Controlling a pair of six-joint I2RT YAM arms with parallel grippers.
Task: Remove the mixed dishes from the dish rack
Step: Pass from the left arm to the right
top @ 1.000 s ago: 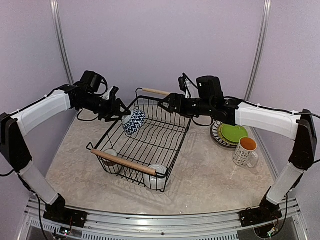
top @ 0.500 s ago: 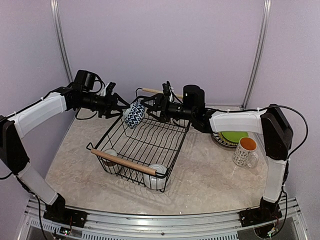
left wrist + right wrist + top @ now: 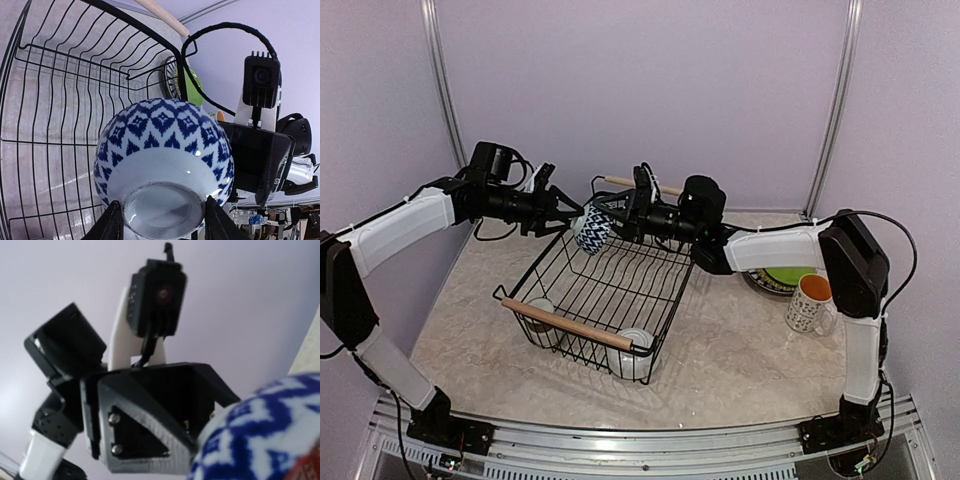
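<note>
The white bowl with blue pattern (image 3: 590,230) hangs tilted over the far left corner of the black wire dish rack (image 3: 510,297). My left gripper (image 3: 568,222) is shut on its foot ring: in the left wrist view both fingers (image 3: 112,226) press against the base of the bowl (image 3: 162,145). My right gripper (image 3: 612,220) reaches in from the right and meets the bowl's mouth side; one finger shows over the bowl's upper rim. The right wrist view shows the bowl's edge (image 3: 270,435) and the left gripper with its wrist camera (image 3: 157,295).
Two pale cups (image 3: 542,322) (image 3: 633,352) sit at the rack's near end by the wooden handle (image 3: 570,325). On the table to the right lie the green plate (image 3: 785,272) on a striped plate, with the orange-lined mug (image 3: 812,303) beside them.
My right arm has stretched left across the rack until its gripper reached the bowl. The left gripper has kept the bowl and raised it slightly.
</note>
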